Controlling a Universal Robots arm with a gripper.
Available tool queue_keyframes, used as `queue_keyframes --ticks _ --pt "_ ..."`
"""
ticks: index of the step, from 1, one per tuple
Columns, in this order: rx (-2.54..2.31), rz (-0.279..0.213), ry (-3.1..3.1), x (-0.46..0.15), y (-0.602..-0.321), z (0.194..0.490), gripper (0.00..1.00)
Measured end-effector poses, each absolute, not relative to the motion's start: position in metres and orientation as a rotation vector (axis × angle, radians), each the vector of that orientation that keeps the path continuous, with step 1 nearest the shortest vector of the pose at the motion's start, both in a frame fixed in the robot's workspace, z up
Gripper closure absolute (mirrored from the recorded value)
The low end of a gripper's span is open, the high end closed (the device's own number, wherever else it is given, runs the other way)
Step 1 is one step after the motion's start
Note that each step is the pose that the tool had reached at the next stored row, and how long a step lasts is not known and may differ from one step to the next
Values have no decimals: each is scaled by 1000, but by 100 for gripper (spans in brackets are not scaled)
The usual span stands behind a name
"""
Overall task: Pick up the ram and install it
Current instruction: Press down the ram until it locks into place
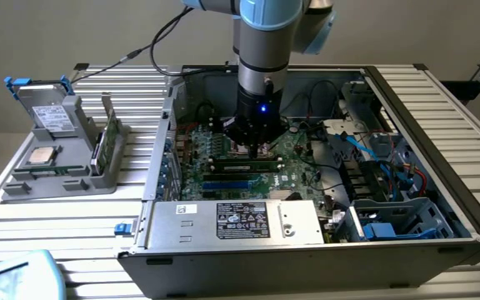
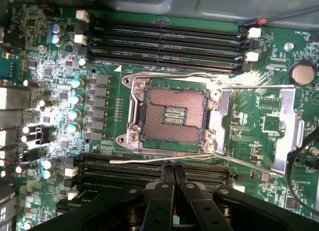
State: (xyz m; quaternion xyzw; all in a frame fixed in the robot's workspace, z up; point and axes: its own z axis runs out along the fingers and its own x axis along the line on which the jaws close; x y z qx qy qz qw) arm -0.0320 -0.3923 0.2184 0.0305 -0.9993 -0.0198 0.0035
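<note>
1. Far on the exterior view's left: grey holder (image 1: 52,178) on the slatted table (image 1: 23,219). It carries a drive w/ blue clips (image 1: 44,103), a square silver CPU chip (image 1: 42,156) and a spare green stick (image 1: 112,139) standing on edge at the holder's side nearest the case.
2. Next: open PC case (image 1: 440,112) lying on its side, motherboard (image 1: 294,153) facing up inside.
3. Front of case: silver power supply (image 1: 299,225) w/ a black label.
4. Arm (image 1: 261,37) comes down from above into mid-case. Gripper (image 1: 252,152) sits low over the board, just behind the memory slots.
5. Fingers (image 2: 164,191): clenched tight, tips together, nothing between them. Wrist view shows the gripper (image 2: 173,167) w/ tips meeting over the near bank of black slots (image 2: 119,173), beside the bare CPU socket (image 2: 169,116).
6. The ram (image 1: 244,166): long green stick w/ dark chips, sitting along a slot on the board, right below the gripper tips in the exterior view. Can't tell if tips touch it or if it's fully seated.
7. The exterior view's right: drive bay (image 1: 399,215) w/ blue and red cables (image 1: 374,147), well apart from the gripper.
</note>
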Motion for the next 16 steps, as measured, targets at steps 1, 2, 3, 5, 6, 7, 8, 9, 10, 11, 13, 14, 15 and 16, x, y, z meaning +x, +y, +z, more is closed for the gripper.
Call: queue_keyframes --ticks 1,2,3,5,6,7,8,9,10,11,13,14,15,16 --pt "94 -62 -3133 -32 -392 218 90" --pt "94 -62 -3133 -32 -392 218 90" --pt "92 -63 -3134 -32 -392 219 90" --pt "76 -63 -3136 -33 -392 222 90" --pt "71 -63 -3136 -33 -392 225 90" --pt "68 -63 -3136 -33 -392 228 90" --pt "66 -63 -3136 -33 -393 231 90" --pt "64 -63 -3137 -33 -393 234 90" --pt "63 -63 -3137 -33 -394 237 90" --pt "63 -63 -3137 -33 -395 239 90" --pt "63 -63 -3137 -34 -398 240 90" --pt "63 -63 -3137 -34 -400 240 90" --pt "63 -63 -3137 -34 -402 240 90" --pt "63 -63 -3137 -35 -405 240 90"
